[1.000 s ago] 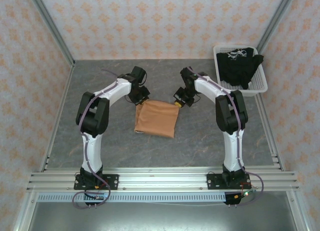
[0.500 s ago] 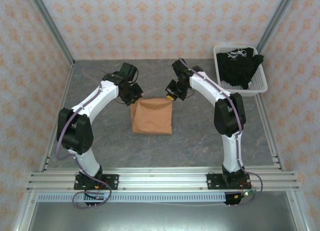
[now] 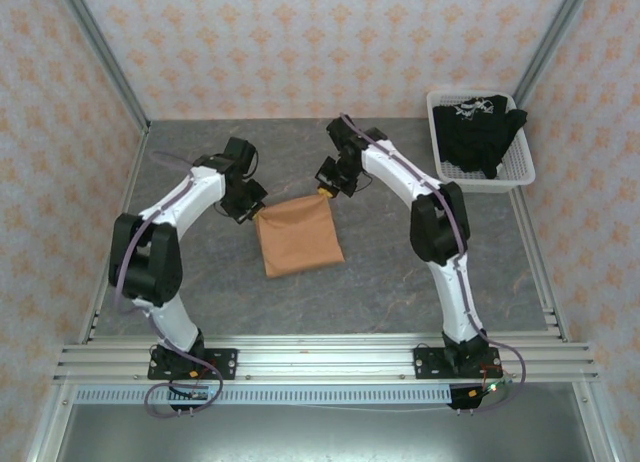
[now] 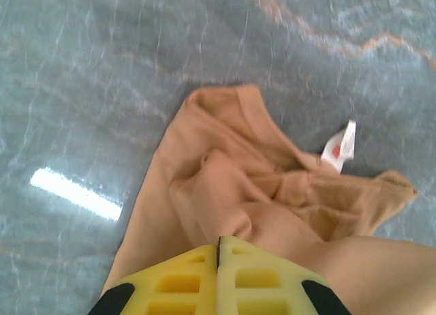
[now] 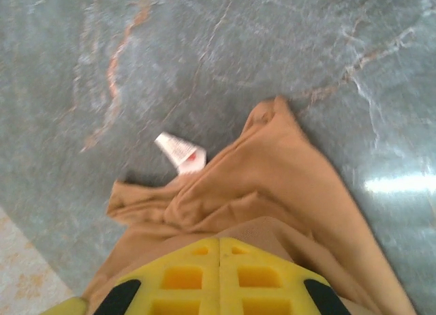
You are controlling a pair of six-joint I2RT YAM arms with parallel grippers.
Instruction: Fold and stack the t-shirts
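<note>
Left gripper (image 3: 252,210) was seen from above clamped on the far left corner of the orange t-shirt (image 3: 297,237). The right gripper (image 3: 325,190) was clamped on its far right corner. The shirt was laid folded on the grey table (image 3: 400,272), between the two arms. The folded panel was close to square, so no clear long axis could be read. Its far edge was skewed, with the right corner set farther back than the left. The black t-shirt (image 3: 480,132) was heaped in the white mesh basket (image 3: 490,185) at the far right, well apart from the orange one.

In the left wrist view the yellow pads (image 4: 184,281) were pressed together with orange cloth bunched up at their tips. A neck label (image 4: 344,143) was shown at the loose near edge, so the collar end was judged to point toward the arm bases.

In the right wrist view the same closed hold was shown, with cloth gathered at the pad tips and the label lying beside the folds.

The cloth was judged light, soft and limp. Sagging and loosening of the layers would be expected under any lift. Holds are best taken at corners, with all layers pinched together.
</note>
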